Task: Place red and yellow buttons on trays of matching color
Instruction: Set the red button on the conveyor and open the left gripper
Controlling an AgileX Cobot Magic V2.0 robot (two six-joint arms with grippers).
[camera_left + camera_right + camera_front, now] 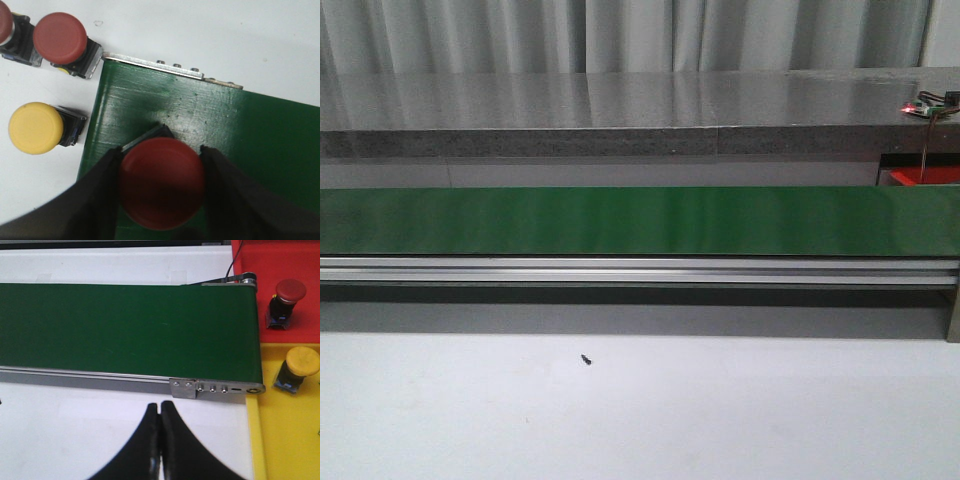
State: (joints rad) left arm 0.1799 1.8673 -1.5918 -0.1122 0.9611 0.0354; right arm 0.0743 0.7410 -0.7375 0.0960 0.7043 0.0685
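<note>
Large red round-capped push button (162,182) clamped between the two black fingers of the left claw (162,185), just above the end of the long green conveyor belt (210,125). Off that belt end, on the white worktop (200,35), another red mushroom-capped button on a grey block base (61,39), one more red cap cut off at the picture edge (4,22), and a yellow round-capped button on a dark base (36,127), all close together but apart from the belt. At the belt's other end, seen from the right wrist, a small red button (289,292) upright on the red plastic tray (270,260), and a yellow button (300,365) upright on the yellow plastic tray (280,440) next to it, both just beside the belt's metal end bracket (217,388). Right claw (160,440) empty, black fingers pressed together, hovering over bare white worktop on the near side of the belt. In the front view, only the green belt (640,220) on its aluminium rail (640,270), with a small dark speck (586,359) on the worktop before it.
</note>
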